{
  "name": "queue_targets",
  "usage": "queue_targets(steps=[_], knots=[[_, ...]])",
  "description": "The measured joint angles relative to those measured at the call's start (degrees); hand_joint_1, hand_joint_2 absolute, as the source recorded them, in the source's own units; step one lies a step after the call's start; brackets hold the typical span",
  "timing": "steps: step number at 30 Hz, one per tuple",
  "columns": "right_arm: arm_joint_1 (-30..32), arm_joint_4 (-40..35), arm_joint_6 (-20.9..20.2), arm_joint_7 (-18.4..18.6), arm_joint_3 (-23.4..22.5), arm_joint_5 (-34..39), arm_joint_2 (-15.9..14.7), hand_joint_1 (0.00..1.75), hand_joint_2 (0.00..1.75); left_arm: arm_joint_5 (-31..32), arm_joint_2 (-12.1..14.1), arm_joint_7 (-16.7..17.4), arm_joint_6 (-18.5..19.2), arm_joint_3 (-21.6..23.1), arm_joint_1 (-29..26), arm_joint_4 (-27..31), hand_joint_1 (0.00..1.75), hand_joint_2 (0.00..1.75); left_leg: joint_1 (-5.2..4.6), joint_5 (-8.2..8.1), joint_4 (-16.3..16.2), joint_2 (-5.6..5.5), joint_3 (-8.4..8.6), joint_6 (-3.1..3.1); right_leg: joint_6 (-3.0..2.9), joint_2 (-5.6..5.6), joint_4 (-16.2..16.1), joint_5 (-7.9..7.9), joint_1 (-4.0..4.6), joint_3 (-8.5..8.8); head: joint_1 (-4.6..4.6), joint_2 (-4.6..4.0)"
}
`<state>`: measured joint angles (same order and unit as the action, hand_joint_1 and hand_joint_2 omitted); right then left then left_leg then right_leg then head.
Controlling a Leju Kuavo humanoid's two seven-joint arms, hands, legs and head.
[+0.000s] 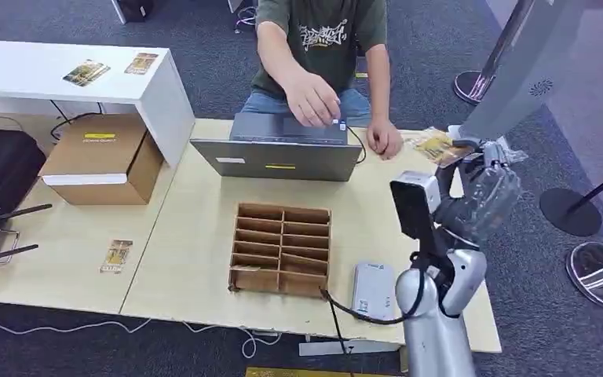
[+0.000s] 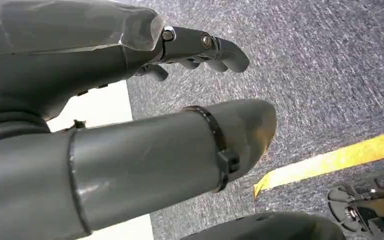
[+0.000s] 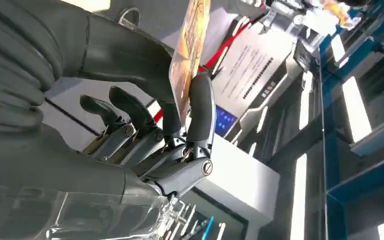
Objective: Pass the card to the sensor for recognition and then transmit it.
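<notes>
My right hand (image 1: 488,191) is raised at the table's far right corner and pinches a yellow-brown card (image 1: 442,148) between thumb and a finger. The card sits just below the slanted grey sensor panel (image 1: 518,71). In the right wrist view the card (image 3: 190,55) stands edge-on between the thumb and a dark finger (image 3: 201,107), with the white machine and its small blue screen (image 3: 225,120) behind it. My left hand (image 2: 195,47) hangs over grey carpet with nothing in it, its fingers loosely bent and apart from the thumb.
A person sits behind a grey laptop (image 1: 279,153) at the table's far edge, one hand over it, the other on the table. A cardboard divider box (image 1: 283,247) stands mid-table, with a grey device (image 1: 373,289) beside it. Another card (image 1: 116,255) lies at the left. Stanchion bases (image 1: 569,212) stand on the right.
</notes>
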<state>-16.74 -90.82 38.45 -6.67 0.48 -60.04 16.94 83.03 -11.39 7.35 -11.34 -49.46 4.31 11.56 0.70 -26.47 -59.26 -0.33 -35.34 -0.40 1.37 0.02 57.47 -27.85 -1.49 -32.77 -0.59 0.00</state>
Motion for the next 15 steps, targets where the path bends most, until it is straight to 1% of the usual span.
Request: queue_targets(steps=[3,6,15], knots=[[-7.15,6.22,-0.02,2.04,1.51,-2.02,0.35,1.75,1.75,0.92,0.04,-0.13,0.65,0.5,0.25,0.0,0.0,0.0,0.0,0.02,0.0,0.19,0.0,-0.03,-0.03,0.23,0.02,0.05,-0.01,-0.12,-0.06,0.0],[-12.56,11.65,-0.02,3.39,3.32,-4.72,1.07,1.75,1.75,1.73,0.02,-0.11,1.18,1.0,0.88,0.0,0.0,0.0,0.01,0.02,0.0,0.1,0.0,-0.04,-0.03,0.14,0.02,0.04,0.01,-0.09,-0.02,0.0],[-24.13,26.16,0.0,7.18,7.52,-11.7,2.17,1.75,1.75,3.65,0.0,0.87,2.16,2.91,2.05,0.0,0.0,0.0,0.01,0.02,0.0,0.11,-0.01,-0.04,-0.03,0.15,0.03,0.03,0.0,-0.09,-0.02,0.0]])
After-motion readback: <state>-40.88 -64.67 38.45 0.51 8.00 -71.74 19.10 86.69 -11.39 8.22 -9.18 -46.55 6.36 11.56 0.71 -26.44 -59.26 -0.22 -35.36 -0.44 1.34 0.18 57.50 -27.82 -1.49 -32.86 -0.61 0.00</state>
